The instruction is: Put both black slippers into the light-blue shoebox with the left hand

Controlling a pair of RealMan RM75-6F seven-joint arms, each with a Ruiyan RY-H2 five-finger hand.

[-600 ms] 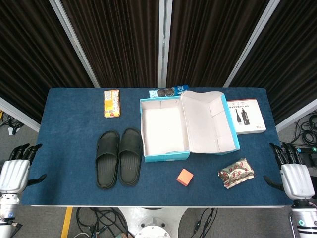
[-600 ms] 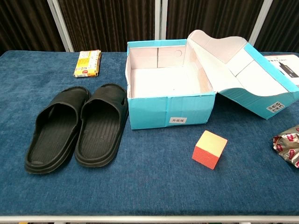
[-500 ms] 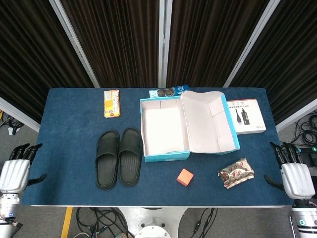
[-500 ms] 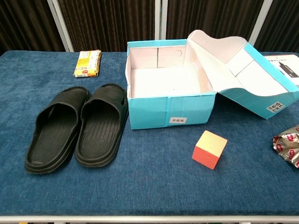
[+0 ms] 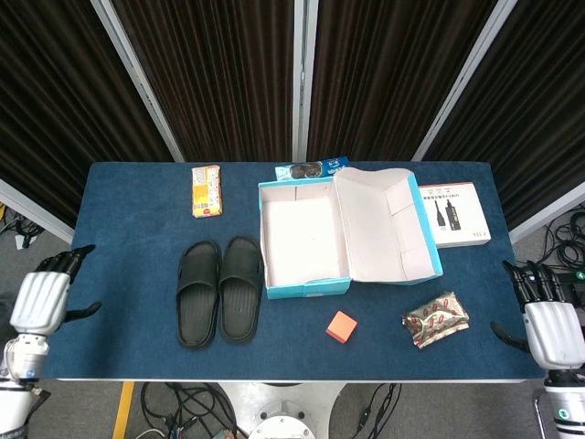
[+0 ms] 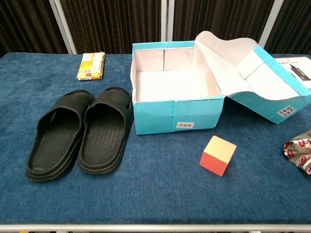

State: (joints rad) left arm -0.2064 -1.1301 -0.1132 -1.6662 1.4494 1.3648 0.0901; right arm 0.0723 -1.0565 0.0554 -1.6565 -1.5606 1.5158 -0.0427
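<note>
Two black slippers lie side by side on the blue table, the left one (image 5: 197,294) (image 6: 58,134) touching the right one (image 5: 240,288) (image 6: 105,129). Just right of them stands the light-blue shoebox (image 5: 305,286) (image 6: 176,117), its white inside bare and its lid (image 5: 387,229) (image 6: 245,68) folded open to the right. My left hand (image 5: 42,299) hangs off the table's left edge, fingers apart, holding nothing. My right hand (image 5: 547,322) hangs off the right edge, also open and holding nothing. Neither hand appears in the chest view.
A yellow snack pack (image 5: 207,190) (image 6: 91,66) lies at the back left. A blue packet (image 5: 312,170) sits behind the box. A white product box (image 5: 454,214) lies at the right, a crumpled wrapper (image 5: 436,318) (image 6: 299,150) at front right, an orange cube (image 5: 341,326) (image 6: 218,155) in front of the shoebox.
My left hand has risen and shifted slightly toward the table. My right hand has risen a little. The slippers and box have not moved.
</note>
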